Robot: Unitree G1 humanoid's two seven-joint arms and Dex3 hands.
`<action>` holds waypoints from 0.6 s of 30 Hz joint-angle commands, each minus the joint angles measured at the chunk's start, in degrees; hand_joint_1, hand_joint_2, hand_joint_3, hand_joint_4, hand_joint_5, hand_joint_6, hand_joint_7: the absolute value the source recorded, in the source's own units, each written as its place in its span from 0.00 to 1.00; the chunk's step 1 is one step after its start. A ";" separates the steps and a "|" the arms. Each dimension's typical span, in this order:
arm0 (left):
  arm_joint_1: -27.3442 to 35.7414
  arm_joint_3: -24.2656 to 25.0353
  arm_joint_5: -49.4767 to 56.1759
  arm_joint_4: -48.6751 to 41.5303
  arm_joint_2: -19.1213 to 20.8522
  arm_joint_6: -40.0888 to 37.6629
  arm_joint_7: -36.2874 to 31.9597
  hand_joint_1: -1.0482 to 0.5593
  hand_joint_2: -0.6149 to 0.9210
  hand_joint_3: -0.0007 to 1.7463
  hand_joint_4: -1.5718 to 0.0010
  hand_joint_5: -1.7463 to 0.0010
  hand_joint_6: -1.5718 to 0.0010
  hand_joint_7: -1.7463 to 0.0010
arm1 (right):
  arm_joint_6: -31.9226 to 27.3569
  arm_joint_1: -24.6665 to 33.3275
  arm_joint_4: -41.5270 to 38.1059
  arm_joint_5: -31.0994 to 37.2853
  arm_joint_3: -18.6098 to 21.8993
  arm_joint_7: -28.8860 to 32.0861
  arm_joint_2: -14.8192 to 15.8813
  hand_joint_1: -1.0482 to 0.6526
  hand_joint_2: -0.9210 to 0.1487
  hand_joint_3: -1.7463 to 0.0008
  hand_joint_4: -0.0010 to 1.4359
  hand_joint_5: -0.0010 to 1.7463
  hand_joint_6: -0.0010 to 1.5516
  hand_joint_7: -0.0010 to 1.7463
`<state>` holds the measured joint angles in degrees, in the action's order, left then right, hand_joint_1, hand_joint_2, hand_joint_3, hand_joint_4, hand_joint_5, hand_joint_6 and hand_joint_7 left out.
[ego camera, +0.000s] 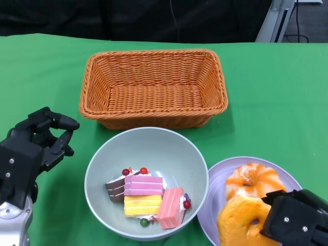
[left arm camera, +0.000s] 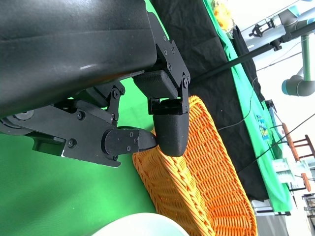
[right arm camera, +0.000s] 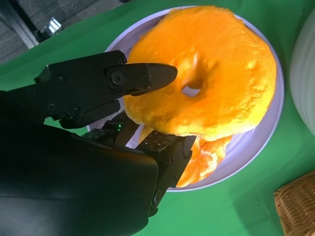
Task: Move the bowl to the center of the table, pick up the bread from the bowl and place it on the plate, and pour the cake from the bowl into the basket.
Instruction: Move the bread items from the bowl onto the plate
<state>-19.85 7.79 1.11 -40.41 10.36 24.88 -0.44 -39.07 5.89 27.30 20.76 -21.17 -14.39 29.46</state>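
Note:
A grey-green bowl [ego camera: 148, 148] stands near the table's front centre, holding several cake slices [ego camera: 146, 197]. To its right, a lavender plate [ego camera: 218, 174] carries a glazed ring bread [ego camera: 254, 180] and an orange ring bread [ego camera: 241, 218] lying partly on top of it. My right hand [ego camera: 297, 220] is open around the orange bread's edge, one finger [right arm camera: 142, 76] above and others underneath, over the plate [right arm camera: 261, 142]. My left hand [ego camera: 36, 146] hovers left of the bowl with its fingers curled in, holding nothing.
An orange wicker basket [ego camera: 154, 55] sits behind the bowl, with nothing inside. In the left wrist view the basket [left arm camera: 206, 177] lies just beyond my fingertips [left arm camera: 170, 135]. Green cloth covers the table; black drapes hang past its far edge.

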 commanded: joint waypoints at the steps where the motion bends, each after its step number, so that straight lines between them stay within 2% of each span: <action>1: 0.03 0.33 -0.26 -0.25 1.18 -0.22 0.43 0.60 1.00 0.22 0.50 0.20 0.51 0.36 | 1.29 0.65 -0.37 1.33 0.37 0.76 -0.98 0.32 0.00 0.88 0.34 0.08 0.31 0.00; 9: -0.21 0.40 -0.52 -0.64 1.16 -0.45 0.59 0.60 1.00 0.22 0.50 0.20 0.51 0.36 | 2.59 0.95 -1.45 2.92 0.98 0.91 -2.91 0.34 0.00 0.89 0.38 0.08 0.34 0.01; 16: -0.39 0.53 -0.87 -1.12 1.27 -0.02 1.34 0.60 1.00 0.22 0.50 0.20 0.52 0.35 | 3.90 1.91 -0.49 7.23 0.45 2.74 -3.71 0.33 0.00 0.91 0.48 0.11 0.42 0.04; 17: -0.34 0.43 -0.67 -1.01 1.29 -0.08 1.20 0.59 1.00 0.22 0.50 0.20 0.52 0.35 | 3.50 1.96 -0.15 7.82 0.49 2.60 -3.95 0.33 0.00 0.91 0.51 0.12 0.44 0.05; 18: -0.32 0.40 -0.60 -0.95 1.27 -0.09 1.15 0.59 1.00 0.22 0.49 0.20 0.52 0.35 | 3.19 2.01 0.18 8.40 0.56 2.46 -4.15 0.33 0.00 0.91 0.50 0.19 0.46 0.05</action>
<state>-19.88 7.77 0.81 -41.39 10.38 24.86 0.40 -35.34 7.56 26.58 28.08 -20.98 -12.30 25.42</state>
